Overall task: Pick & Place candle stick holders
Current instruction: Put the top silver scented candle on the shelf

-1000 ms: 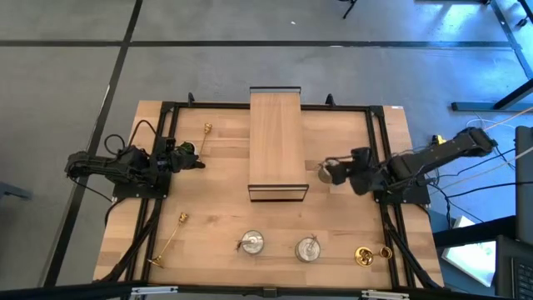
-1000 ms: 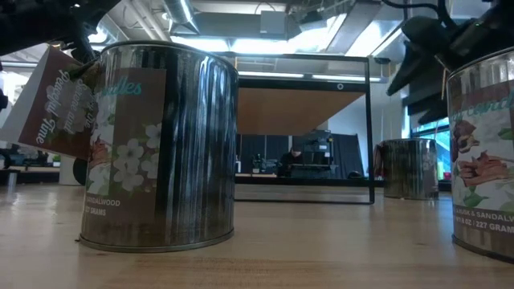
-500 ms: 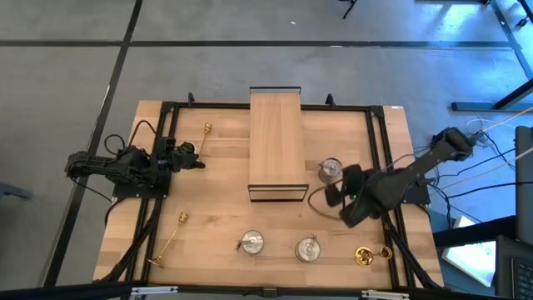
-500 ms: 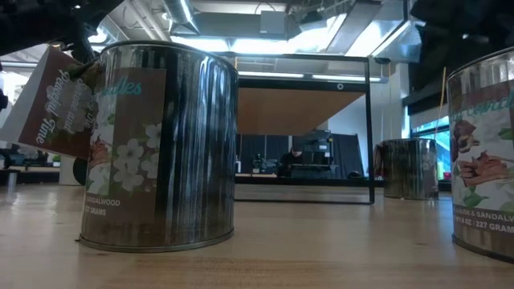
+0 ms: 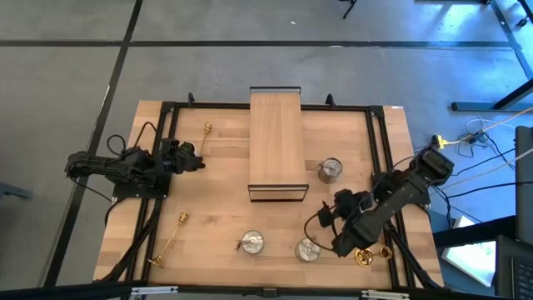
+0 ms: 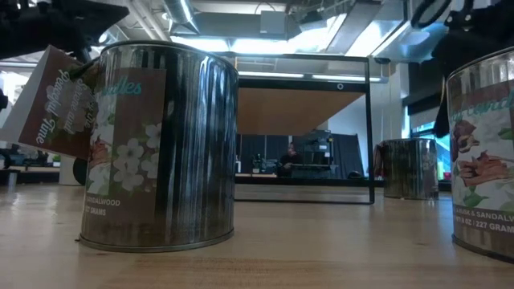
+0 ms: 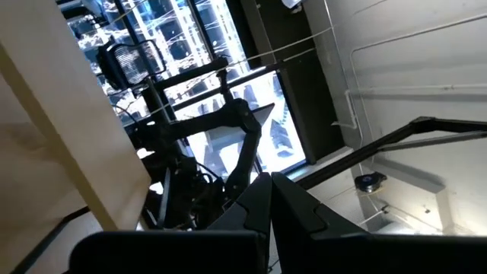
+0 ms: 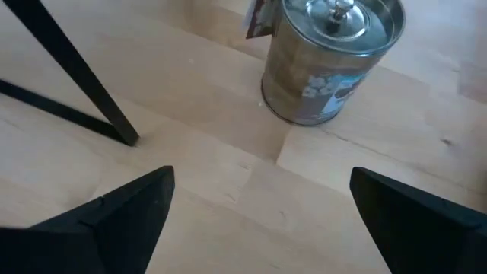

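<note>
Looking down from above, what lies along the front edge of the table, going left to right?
Long gold candlestick → silver tin → second silver tin, right gripper behind it → squat gold holder.

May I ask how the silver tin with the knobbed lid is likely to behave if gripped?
The silver tin looks like rigid metal, so it probably won't deform. Its shiny wall may be slippery. Squat and flat-based, it seems unlikely to tip.
</note>
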